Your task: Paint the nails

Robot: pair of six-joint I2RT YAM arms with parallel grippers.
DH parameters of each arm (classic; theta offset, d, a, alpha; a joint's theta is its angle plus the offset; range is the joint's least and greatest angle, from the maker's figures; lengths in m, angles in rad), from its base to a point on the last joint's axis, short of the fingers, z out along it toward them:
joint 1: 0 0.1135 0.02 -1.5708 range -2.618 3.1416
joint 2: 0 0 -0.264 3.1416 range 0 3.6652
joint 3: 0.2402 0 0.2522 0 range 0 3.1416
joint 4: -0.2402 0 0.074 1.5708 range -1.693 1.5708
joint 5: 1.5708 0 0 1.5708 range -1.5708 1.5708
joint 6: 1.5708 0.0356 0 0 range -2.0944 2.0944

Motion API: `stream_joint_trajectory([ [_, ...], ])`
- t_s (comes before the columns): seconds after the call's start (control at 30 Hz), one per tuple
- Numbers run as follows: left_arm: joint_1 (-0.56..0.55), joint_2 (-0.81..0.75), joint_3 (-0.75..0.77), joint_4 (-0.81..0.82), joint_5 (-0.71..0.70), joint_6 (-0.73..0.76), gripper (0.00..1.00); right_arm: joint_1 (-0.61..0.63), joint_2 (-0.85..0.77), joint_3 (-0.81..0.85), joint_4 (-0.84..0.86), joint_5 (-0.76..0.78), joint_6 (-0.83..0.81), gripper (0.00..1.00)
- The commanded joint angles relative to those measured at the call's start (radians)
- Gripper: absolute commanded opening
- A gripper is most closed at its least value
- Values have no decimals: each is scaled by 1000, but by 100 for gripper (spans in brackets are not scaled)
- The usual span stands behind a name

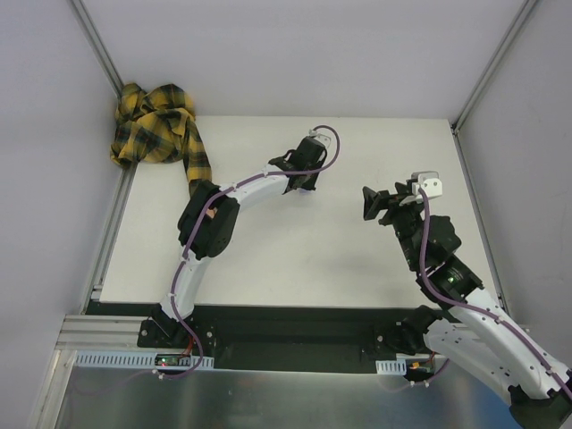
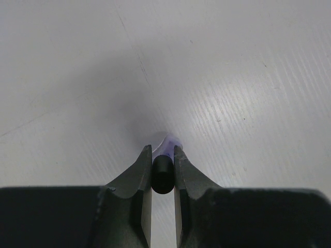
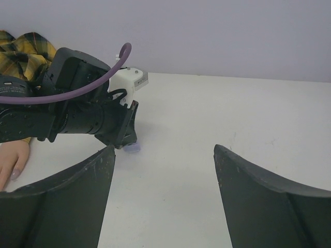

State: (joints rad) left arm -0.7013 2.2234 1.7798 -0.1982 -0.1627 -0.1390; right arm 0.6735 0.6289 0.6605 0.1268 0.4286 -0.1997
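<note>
White table (image 1: 295,259). Yellow-black plaid sleeve (image 1: 156,125) is bunched at the far left corner. Right gripper (image 3: 163,152) is spread wide and holds nothing. Left gripper (image 2: 163,155) is clamped on the black cap (image 2: 162,173) of a small purple bottle (image 2: 168,146). Fake hand (image 3: 13,163) lies flat beside the left arm, purplish nails (image 3: 14,174) at its fingertips, apart from both grippers.

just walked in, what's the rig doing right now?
The left gripper is shut on the black cap of a small purple bottle, low over the middle of the table; I can't tell whether the bottle rests on the surface. The right gripper is open and empty, facing it from the right. The fake hand in its plaid sleeve lies off to the left, with neither gripper at its nails. No painting under way yet.
</note>
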Motion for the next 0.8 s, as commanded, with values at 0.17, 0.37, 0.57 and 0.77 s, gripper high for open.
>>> stream_joint_trajectory([
  [0.17,-12,19,35,23,-15,-17,5,-11,-8,-1,50,-22,17,79],
  [0.37,-13,19,23,23,-15,-24,11,-15,-11,1,50,-33,17,79],
  [0.57,-12,9,18,23,-18,-24,26,-17,-5,4,50,-45,20,79],
  [0.77,-13,-71,-9,23,-29,-20,49,-18,8,25,19,-54,23,80],
])
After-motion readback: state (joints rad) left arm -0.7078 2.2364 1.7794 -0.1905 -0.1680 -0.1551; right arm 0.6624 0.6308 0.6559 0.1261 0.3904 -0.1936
